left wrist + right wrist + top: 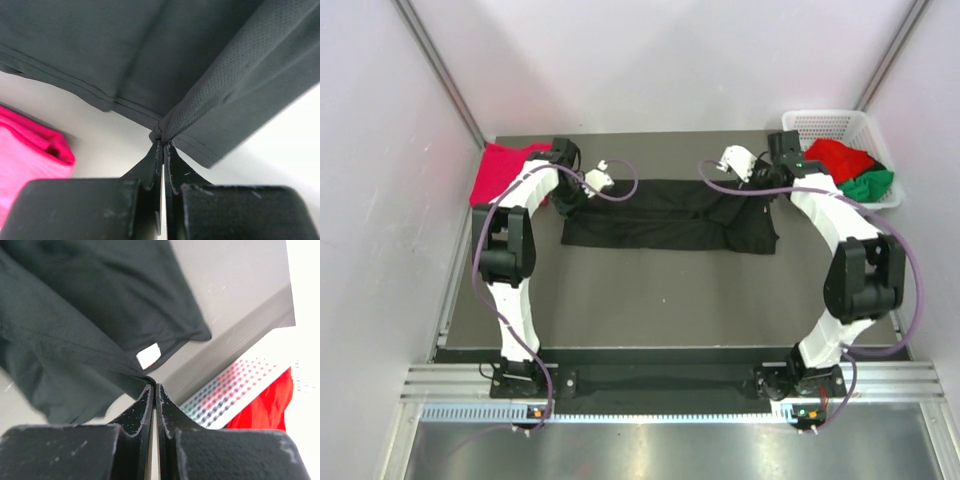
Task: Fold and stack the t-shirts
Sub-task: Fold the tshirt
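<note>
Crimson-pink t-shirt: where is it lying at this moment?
In the top external view the crimson-pink t-shirt lies at the far left corner of the table, partly hidden by the left arm, just left of the spread black t-shirt, opposite the white basket.

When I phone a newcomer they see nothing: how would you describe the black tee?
Across the middle of the table, the black tee lies spread wide, its ends pinched by the left gripper and right gripper. Unlike the pink tee at the far left and the red tee and green tee in the basket, it is black, with a white tag.
</note>
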Available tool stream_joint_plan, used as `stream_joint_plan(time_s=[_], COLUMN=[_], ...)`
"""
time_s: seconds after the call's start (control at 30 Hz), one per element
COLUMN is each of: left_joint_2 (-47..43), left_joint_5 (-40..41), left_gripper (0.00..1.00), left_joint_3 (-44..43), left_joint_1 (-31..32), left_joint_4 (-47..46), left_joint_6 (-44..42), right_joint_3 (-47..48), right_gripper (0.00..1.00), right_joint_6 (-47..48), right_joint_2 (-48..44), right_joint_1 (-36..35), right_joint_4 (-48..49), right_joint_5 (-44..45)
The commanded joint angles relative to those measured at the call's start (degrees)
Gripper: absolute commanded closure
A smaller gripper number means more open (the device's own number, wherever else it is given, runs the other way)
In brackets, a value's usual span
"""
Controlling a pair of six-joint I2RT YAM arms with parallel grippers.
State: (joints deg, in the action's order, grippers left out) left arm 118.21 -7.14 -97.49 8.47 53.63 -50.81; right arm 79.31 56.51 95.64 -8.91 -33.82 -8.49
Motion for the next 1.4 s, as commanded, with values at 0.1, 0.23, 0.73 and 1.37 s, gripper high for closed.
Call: stream_joint_plan(time_s=[0.1,0.23,0.73,1.37], left_joint_2=[3.5,4.7,-9.7,-2.8], left_joint_5=[1.6,2.1,-1.9,-2.9], left_gripper=[1.00,1.00,0.51,0.58], left_joint_3=[-6.2,-7.7,-1.6,14.2], left_joint_1=[-1.4,-2.0,-1.8,1.4], left_joint_4=[-0.7,-1.2,-11.7,-11.0], left_joint_6=[0.7,0.7,10.2,10.9], right_joint_3=[11.0,15.5,13.9,14.1], right_gripper=[1.00,1.00,0.62,0.69], right_joint_6=[-1.6,-2.0,-17.3,-22.1], right_joint_2=[9.1,13.9,8.2,18.5], right_joint_1=[0.6,0.6,1.0,6.6], right_joint_4=[2.6,2.6,1.3,-11.3], right_joint_5=[0.1,0.1,3.1,-10.8])
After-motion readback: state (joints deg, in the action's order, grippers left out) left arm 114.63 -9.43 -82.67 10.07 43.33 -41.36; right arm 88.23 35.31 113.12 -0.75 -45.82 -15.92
